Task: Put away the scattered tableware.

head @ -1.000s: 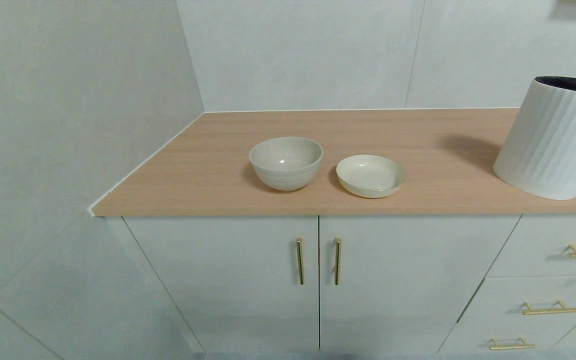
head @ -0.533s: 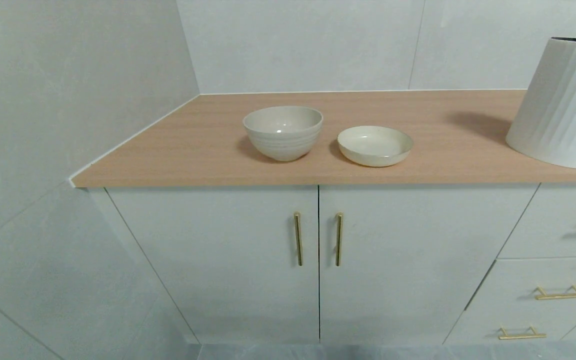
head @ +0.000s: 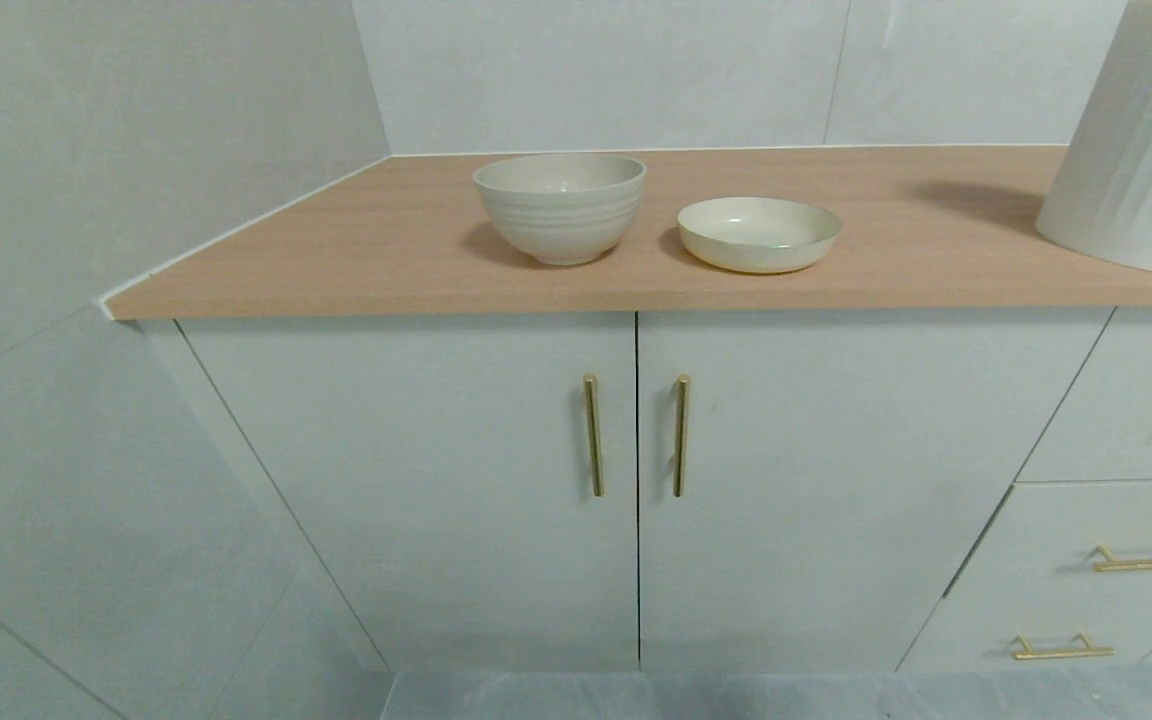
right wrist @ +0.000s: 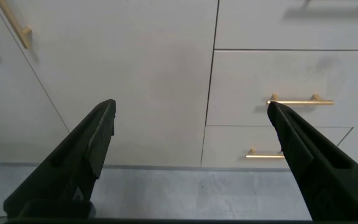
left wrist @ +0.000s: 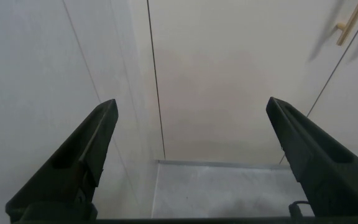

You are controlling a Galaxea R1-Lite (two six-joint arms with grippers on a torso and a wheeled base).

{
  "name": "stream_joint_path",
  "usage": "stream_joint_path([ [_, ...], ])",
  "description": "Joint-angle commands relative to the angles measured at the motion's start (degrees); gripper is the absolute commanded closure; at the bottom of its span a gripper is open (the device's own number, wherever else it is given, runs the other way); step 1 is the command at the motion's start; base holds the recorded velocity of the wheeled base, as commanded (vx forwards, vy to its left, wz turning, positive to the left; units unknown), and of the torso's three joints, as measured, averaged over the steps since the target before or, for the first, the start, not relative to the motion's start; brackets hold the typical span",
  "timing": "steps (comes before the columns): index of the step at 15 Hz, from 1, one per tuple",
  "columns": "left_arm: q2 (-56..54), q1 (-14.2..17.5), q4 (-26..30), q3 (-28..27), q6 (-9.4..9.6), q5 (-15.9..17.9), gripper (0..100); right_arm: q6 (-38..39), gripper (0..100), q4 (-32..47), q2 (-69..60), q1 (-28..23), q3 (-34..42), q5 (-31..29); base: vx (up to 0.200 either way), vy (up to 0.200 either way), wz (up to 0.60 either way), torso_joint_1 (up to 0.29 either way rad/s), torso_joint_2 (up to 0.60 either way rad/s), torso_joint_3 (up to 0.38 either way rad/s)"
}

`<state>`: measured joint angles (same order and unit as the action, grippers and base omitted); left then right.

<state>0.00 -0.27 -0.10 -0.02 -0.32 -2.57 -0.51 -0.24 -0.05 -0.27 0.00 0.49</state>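
1. Left gripper (left wrist: 190, 106), jaws wide apart and empty, hangs low before the cabinet door (left wrist: 229, 81); the bowl (head: 560, 205) sits on the countertop (head: 356, 260), well above it.
2. Right gripper (right wrist: 190, 104), equally spread and empty, hangs low; the shallow dish (head: 759, 233), beside the bowl, lies above, probably nearer this arm.

A domestic kitchen corner. A wood-grain bench (head: 386, 260) tops pale cupboard doors (head: 416, 480) with upright brass bar handles (head: 592, 435); a stack of drawers (head: 1086, 560) stands beside them. Large pale tiles cover the walls (head: 596, 70) and grey tiles the floor (head: 636, 695). A ribbed bowl (head: 560, 207) and a shallow dish (head: 759, 234) stand side by side on the bench
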Motion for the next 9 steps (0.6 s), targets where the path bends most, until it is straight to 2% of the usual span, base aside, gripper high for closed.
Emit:
stream_joint_path([
  [1, 0.09, 0.0, 0.01, 0.02, -0.03, -0.06, 0, -0.02, 0, -0.02, 0.05, 0.0, 0.0, 0.04, 0.0, 0.0, 0.0, 0.0, 0.0, 0.0],
  [9, 0.0, 0.0, 0.01, 0.02, -0.12, -0.06, 0, -0.02, 0, -0.02, 0.05, 0.09, 0.0, 0.04, 0.0, 0.0, 0.0, 0.0, 0.0, 0.0],
])
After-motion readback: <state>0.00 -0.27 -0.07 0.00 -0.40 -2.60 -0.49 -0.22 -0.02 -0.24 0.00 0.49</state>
